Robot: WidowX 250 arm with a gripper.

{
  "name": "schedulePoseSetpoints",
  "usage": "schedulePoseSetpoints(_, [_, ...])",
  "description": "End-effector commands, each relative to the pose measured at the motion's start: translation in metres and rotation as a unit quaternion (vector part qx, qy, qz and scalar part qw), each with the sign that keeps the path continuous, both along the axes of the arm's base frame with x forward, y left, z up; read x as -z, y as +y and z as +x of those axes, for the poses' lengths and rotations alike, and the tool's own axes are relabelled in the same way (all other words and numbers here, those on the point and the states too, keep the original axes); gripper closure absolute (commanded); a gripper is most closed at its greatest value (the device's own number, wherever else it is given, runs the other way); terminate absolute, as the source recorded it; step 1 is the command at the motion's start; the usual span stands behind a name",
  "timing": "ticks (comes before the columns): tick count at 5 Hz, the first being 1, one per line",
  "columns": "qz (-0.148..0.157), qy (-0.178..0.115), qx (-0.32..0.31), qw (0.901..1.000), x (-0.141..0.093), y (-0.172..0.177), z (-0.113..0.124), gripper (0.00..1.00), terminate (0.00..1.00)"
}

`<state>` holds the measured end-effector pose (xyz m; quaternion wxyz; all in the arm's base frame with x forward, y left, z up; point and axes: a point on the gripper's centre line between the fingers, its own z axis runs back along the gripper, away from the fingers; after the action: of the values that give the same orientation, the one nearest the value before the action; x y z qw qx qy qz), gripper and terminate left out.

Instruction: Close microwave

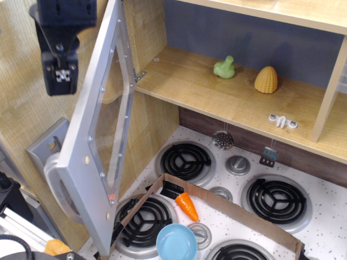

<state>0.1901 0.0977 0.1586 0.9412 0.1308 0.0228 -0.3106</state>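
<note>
The microwave is a wooden compartment (206, 95) with a wide silver-grey door (81, 157). The door stands open, swung out to the left on its hinge (138, 76). It has a clear window (111, 124), round white buttons (87, 160) and a grey loop handle (54, 187) low on its outer side. My black gripper (60, 76) hangs at the top left, on the door's outer side. It is a short way left of the door's upper edge and does not touch it. Its fingers look pressed together and hold nothing.
A green toy (224, 67) and a yellow ridged toy (266, 79) sit inside the compartment. Below is a stove top (325, 216) with black burners (187, 161), a cardboard strip (233, 208), an orange carrot (187, 206) and a blue bowl (176, 242). A wood wall (21, 108) stands behind the gripper.
</note>
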Motion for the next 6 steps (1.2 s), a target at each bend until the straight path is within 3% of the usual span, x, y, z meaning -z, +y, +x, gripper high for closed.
schedulePoseSetpoints(1, [-0.035,-0.067,-0.009,0.9971,0.018,-0.014,0.011,0.0,0.0])
schedulePoseSetpoints(3, [-0.116,-0.192,0.009,0.9745,0.043,-0.041,0.018,0.0,0.0])
schedulePoseSetpoints(4, [-0.135,-0.232,0.02,0.9631,0.05,-0.056,0.029,0.0,0.0])
schedulePoseSetpoints(6, [-0.154,-0.237,0.056,0.9575,0.058,-0.082,0.07,0.0,0.0])
